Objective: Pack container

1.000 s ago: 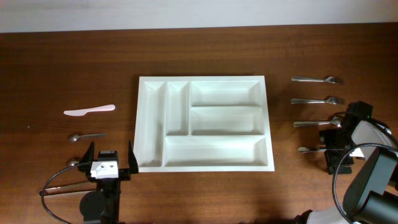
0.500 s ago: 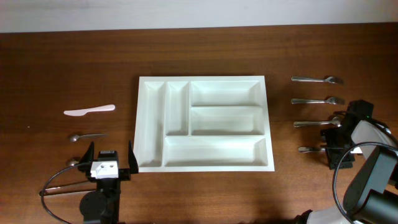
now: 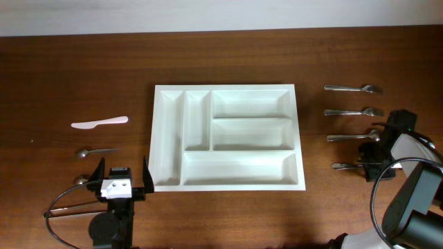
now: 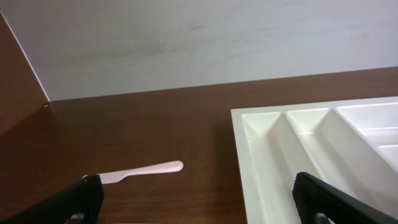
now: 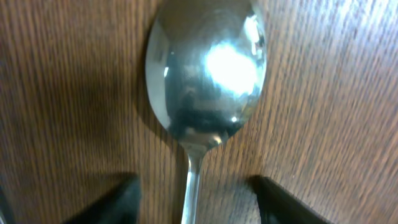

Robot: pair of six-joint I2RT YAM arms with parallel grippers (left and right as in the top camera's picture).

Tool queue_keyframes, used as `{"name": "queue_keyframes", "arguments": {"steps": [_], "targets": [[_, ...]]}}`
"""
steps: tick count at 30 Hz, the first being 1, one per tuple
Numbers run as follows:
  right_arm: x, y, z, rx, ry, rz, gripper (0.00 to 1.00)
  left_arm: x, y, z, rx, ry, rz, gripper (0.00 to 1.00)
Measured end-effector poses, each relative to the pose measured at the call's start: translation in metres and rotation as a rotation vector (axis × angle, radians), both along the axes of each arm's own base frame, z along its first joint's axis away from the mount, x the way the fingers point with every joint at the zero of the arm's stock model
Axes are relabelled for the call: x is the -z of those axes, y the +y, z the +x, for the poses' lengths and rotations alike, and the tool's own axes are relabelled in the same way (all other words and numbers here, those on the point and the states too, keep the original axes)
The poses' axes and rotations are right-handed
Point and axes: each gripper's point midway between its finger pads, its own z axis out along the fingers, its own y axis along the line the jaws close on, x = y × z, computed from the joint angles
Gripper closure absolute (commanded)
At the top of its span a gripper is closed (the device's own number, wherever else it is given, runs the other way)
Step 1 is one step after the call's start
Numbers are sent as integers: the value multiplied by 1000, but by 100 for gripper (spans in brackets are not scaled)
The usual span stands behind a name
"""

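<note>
One spoon (image 5: 205, 68) lying at right edge of counter (image 3: 69, 55).
Right end effector (image 5: 196, 202) is hanging released astride the handle (image 5: 194, 168); should be closing squarely, low down.

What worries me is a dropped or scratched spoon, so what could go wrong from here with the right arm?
1. The spoon lies flat on the table, with its thin neck between the fingers of the open right pincer. Closing there may slip off the neck or scrape the wood.
2. In the overhead view, the next spoon lies close beside that pincer and could get nudged.
</note>
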Motion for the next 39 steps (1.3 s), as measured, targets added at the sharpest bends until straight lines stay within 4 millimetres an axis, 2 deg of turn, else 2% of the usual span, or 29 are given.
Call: {"name": "queue_keyframes", "arguments": {"steps": [1,7,17,20,27,33,36,39], "targets": [[0,0,0,-1,0,-1,57,0,0,0,0,0,0,1],[0,0,0,-2,0,0,79,0,0,0,0,0,0,1],[-1,0,0,-37,9,0,93,0,0,0,0,0,0,1],[-8,-1,2,-64,21,3,96,0,0,0,0,0,0,1],[-51,-17,31,-87,-28,-30,96,0,0,0,0,0,0,1],[-84,-21,46,-99,-50,-41,96,0,0,0,0,0,0,1],[-103,-10,61,-129,-76,-32,96,0,0,0,0,0,0,1],[-118,19,84,-160,-132,7,96,0,0,0,0,0,0,1]]}}
